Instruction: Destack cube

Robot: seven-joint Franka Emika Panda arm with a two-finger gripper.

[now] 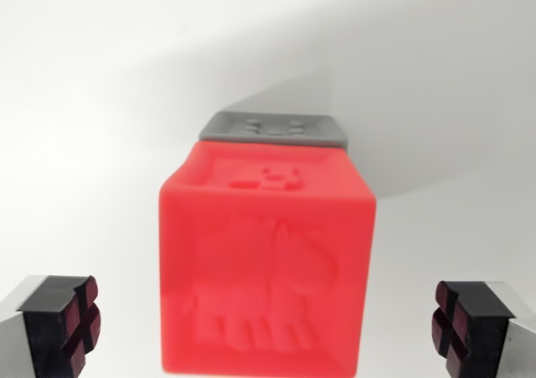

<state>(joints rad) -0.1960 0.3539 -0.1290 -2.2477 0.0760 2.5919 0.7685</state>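
Hovering over the stack, the gripper (268, 328) is sitting w/ its two fingers spread wide, one dark pad (74, 321) at the wrist view's left and the other at the wrist view's right, nothing pinched btwn them. The glossy red plastic cube w/ a raised horse-like animal moulded on its near face (266, 271) is lying dead centre btwn the pads, clear gaps showing on both sides, so neither pad is touching it. That centring is what the coming move is hanging on: the cube's two side faces are lining up w/ the pads, so a straight close should, I'd judge, be catching them squarely. No long axis to speak of, sides looking abt equal. Beyond it in this view, a grey plastic block w/ raised bumps on its face (275, 128) is peeking out, its edge touching the red one; presumably that's the other half of the stack, tho from this angle I'm not able to say for sure which is on top. The red cube is looking smooth, hard, slightly blurred by closeness, w/ a small relief pattern on its far-facing panel too. Both are showing against a plain white surface (92, 126), a soft shadow falling to the wrist view's right. Main risk, as I'm judging it: the slick faces slipping if the grip is landing too near an edge.
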